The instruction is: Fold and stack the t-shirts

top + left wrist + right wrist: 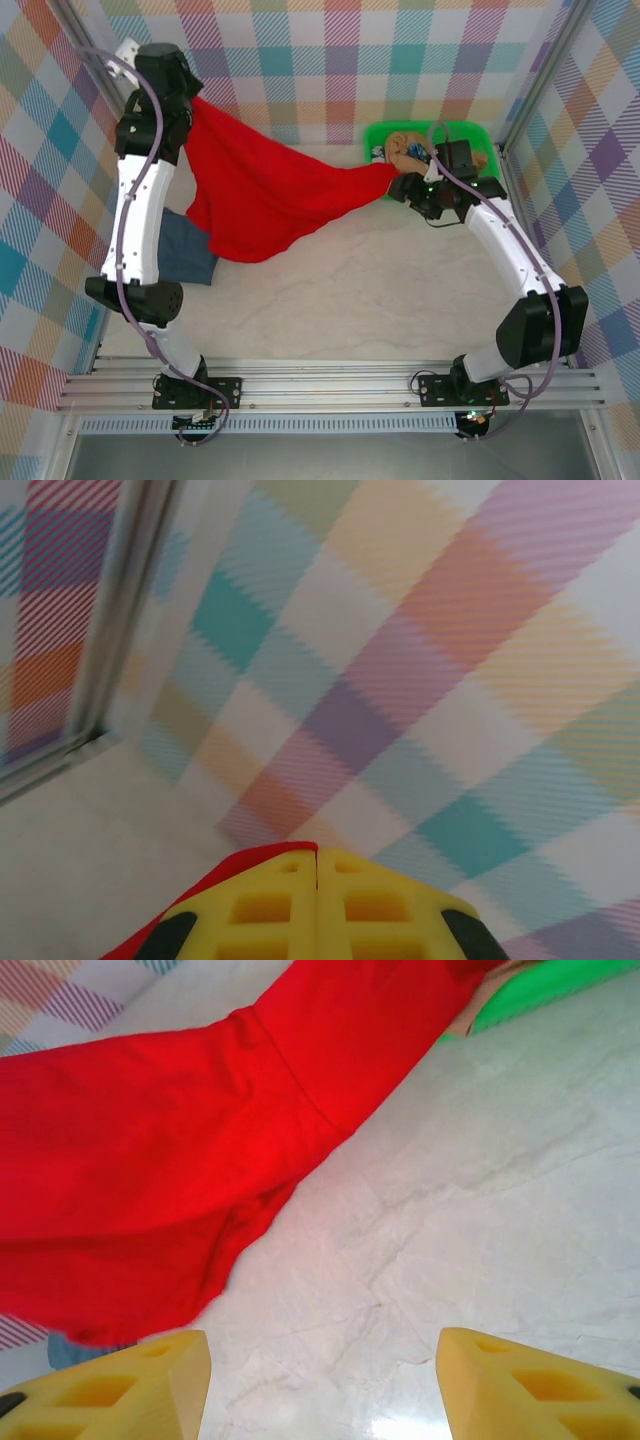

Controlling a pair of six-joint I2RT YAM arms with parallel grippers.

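Note:
The bright red t-shirt (265,195) hangs stretched across the back of the table. Its left end is lifted high by my left gripper (186,108), and its right end reaches the green bin. In the left wrist view the yellow fingers of my left gripper (318,852) are shut with red cloth (215,875) caught at their left side. My right gripper (402,187) is beside the shirt's right end. Its jaws (320,1360) stand partly open over bare table, with the red t-shirt (180,1150) just beyond them. The slate-blue t-shirt (188,250) lies on the table, partly under my left arm.
A green bin (482,135) at the back right holds tan cloth (400,143) and a dark item. Its rim (545,985) shows in the right wrist view. Plaid walls close in the back and both sides. White marbled tabletop (350,290) spreads in front.

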